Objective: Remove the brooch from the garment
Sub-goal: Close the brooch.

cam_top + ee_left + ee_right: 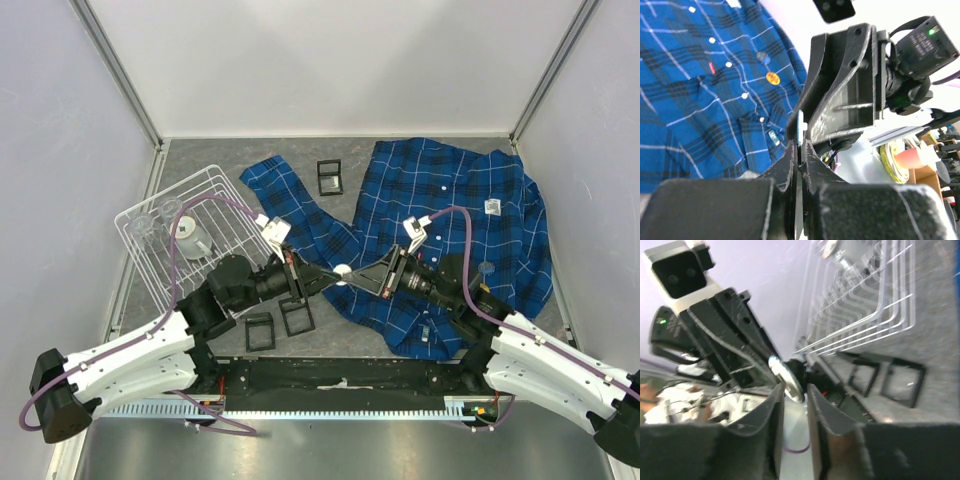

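Left claw pinching white brooch, right claw meeting it, grip unclear, white tag on garment unreadable

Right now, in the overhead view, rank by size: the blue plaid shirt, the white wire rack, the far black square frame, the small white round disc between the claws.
1. blue plaid shirt
2. white wire rack
3. far black square frame
4. small white round disc, clearly smallest, even held nearer the camera
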You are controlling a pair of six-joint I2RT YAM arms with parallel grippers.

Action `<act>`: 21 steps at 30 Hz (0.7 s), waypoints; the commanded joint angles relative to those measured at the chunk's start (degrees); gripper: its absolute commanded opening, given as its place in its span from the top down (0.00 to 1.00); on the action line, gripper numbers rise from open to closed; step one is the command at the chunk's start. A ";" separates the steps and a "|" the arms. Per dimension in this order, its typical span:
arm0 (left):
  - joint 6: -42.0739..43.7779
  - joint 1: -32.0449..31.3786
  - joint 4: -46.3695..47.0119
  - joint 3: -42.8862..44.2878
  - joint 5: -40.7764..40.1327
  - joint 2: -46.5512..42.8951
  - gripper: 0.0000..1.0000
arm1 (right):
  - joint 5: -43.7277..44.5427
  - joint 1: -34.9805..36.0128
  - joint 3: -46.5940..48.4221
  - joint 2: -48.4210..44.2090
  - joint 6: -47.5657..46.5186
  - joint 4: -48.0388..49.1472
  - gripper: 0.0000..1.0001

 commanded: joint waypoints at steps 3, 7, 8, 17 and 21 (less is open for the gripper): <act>-0.34 -1.12 -17.39 6.52 -4.67 -0.14 0.98 | 5.52 -1.46 2.11 -3.66 -12.13 -9.29 0.43; -4.37 1.87 -22.78 6.53 -1.26 -2.15 0.98 | 0.85 -1.37 1.77 -5.34 -29.34 -14.21 0.33; -6.39 2.31 -23.66 6.44 -0.91 -2.77 0.98 | -0.46 -1.37 1.33 -5.34 -30.87 -13.62 0.32; -25.01 7.06 -42.80 14.08 -1.69 -1.90 0.98 | 1.72 6.00 -5.07 -5.78 -55.35 6.85 0.37; -30.57 7.94 -47.21 19.44 -0.38 1.61 0.98 | 6.46 12.24 -5.18 -1.92 -67.22 12.65 0.38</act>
